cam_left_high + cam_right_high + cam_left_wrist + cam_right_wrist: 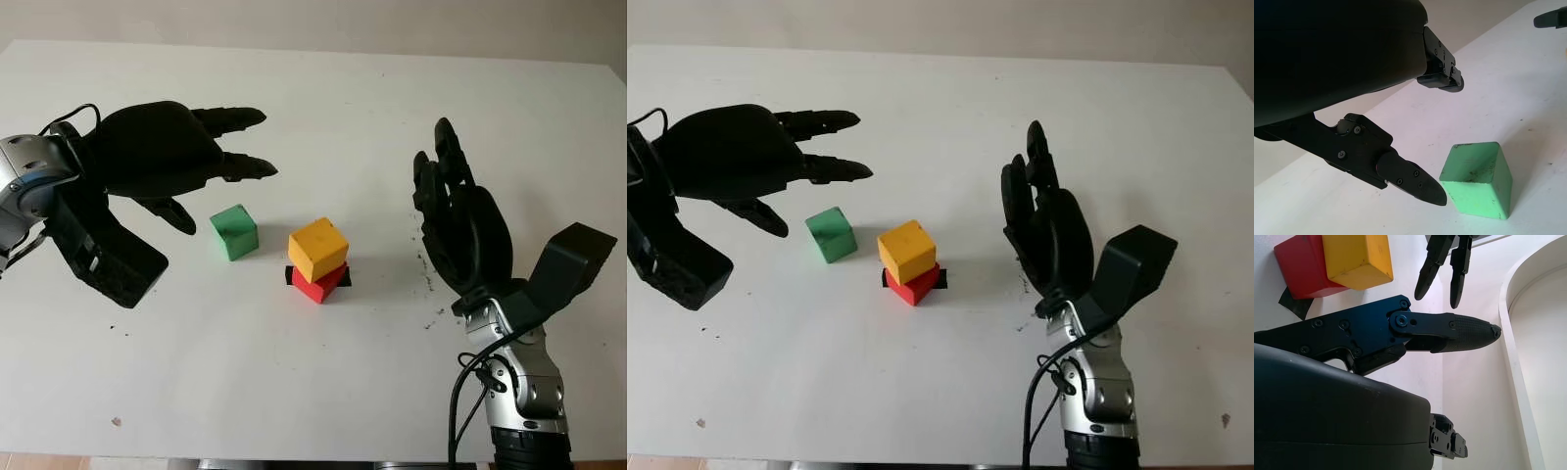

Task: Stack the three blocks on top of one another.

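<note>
White table (pixel 323 392): green block (pixel 234 232), red block (pixel 317 283).

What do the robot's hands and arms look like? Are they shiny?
Each robot hand is black, with a smooth rounded shell and three jointed fingers held by small screws. The left robot hand joins a silver wrist with a blue ring and a black cable. The right robot hand sits on a shiny silver forearm with black cables looping beside it. A boxy black part sticks out at each wrist.
</note>
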